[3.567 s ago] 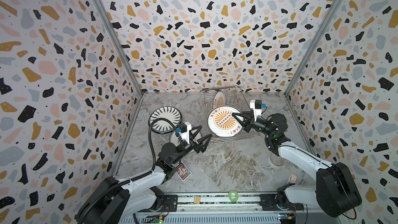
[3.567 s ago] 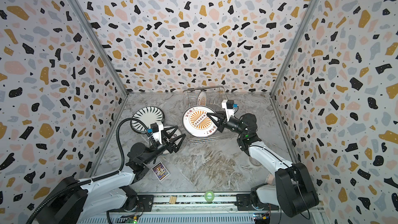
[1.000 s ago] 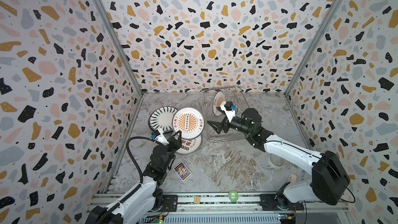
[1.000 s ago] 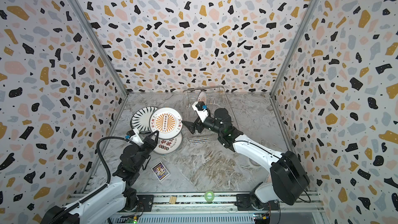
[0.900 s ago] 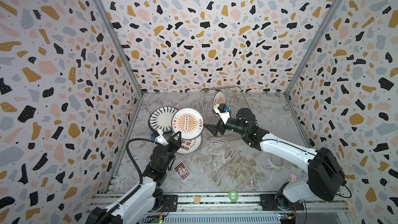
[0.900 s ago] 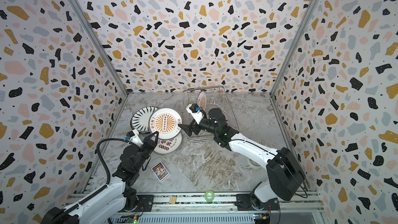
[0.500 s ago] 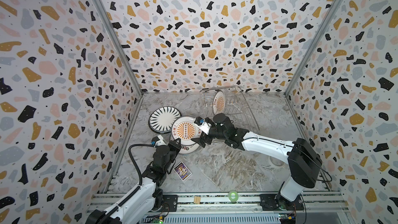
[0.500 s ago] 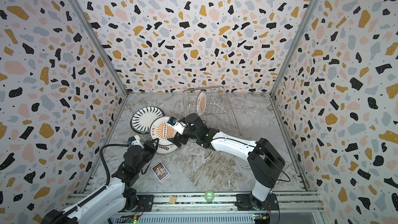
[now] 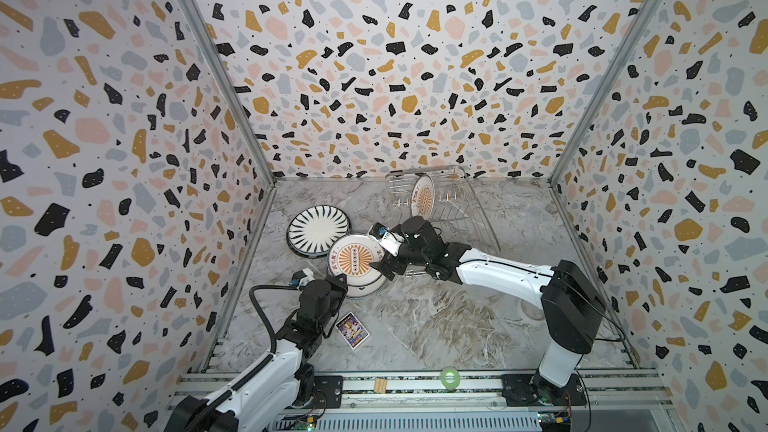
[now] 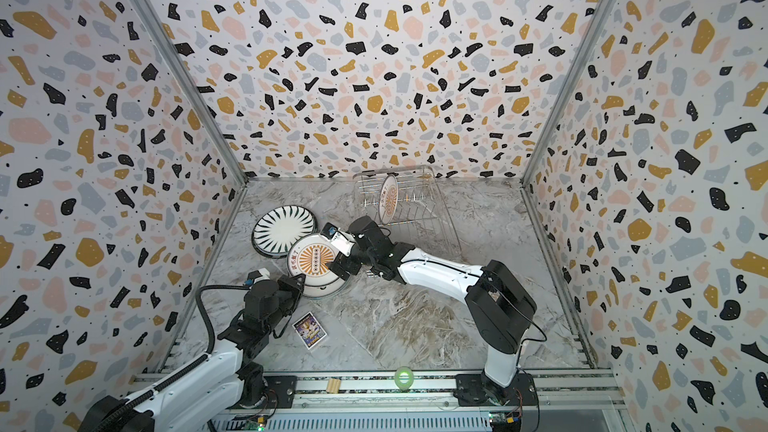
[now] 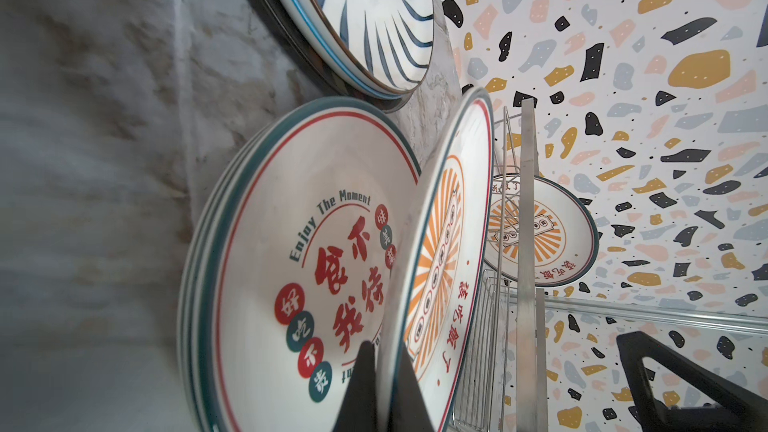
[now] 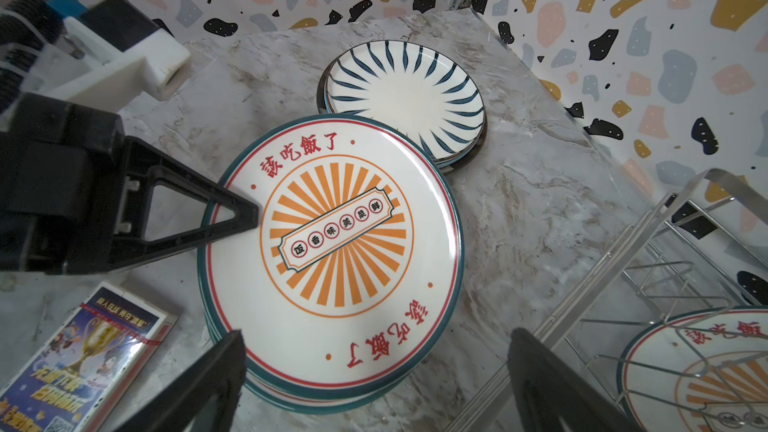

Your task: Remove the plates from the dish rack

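Terrazzo-print walls enclose a marbled bench (image 9: 436, 326). At its back stands the dish rack (image 9: 473, 218), which holds one upright sunburst plate (image 9: 423, 200). Left of the rack, the left tool (image 11: 384, 349) pinches the rim of a tilted sunburst plate (image 9: 353, 258). That plate is angled over a stack of red-character plates (image 11: 291, 263), beside a striped plate (image 9: 319, 227). The right tool (image 12: 376, 334) hangs spread wide over the tilted plate's opposite side.

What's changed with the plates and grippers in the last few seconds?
The sunburst plate passed leftward from the right gripper to the left gripper, now shut on its rim, tilted over the stacked plates. The right gripper opened and followed. Striped plate, racked plate and card stayed.
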You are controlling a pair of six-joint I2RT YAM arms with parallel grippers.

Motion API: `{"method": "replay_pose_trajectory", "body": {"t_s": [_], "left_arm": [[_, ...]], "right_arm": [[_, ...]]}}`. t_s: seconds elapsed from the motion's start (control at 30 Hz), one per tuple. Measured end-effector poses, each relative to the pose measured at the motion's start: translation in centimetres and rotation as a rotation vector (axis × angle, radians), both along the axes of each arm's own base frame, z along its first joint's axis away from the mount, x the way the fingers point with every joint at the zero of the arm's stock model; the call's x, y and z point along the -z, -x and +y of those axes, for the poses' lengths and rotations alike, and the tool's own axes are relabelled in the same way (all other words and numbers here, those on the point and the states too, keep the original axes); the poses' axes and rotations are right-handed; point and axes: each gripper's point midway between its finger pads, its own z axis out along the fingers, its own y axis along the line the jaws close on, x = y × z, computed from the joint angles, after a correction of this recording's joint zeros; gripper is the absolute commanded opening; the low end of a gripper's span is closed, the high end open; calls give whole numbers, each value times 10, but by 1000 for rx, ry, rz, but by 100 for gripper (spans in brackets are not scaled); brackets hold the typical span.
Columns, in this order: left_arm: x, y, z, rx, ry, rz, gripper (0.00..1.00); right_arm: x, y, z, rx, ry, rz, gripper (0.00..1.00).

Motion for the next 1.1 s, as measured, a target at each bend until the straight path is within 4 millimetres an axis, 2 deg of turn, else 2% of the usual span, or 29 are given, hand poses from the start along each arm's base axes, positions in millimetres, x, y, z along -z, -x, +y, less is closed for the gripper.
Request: {"method": "replay_pose_trajectory", "body": {"t_s": [0.23, 0.63, 0.87, 0.97, 1.03, 1.1], "left_arm": [[23, 4, 1, -8, 2, 72, 0], [33, 4, 1, -17, 3, 106, 0], [33, 4, 2, -24, -2, 107, 12], [32, 3, 4, -30, -11, 106, 29], [32, 3, 6, -36, -22, 103, 36], [26, 0, 8, -43, -45, 85, 36]], "right_arm": [[16, 1, 1, 3, 36, 21, 99], [20, -2, -2, 26, 62, 5, 100], [20, -5, -4, 42, 74, -10, 100], [20, -5, -4, 41, 74, -12, 100], [20, -5, -4, 41, 75, -13, 100], [20, -5, -5, 44, 76, -14, 100]]}}
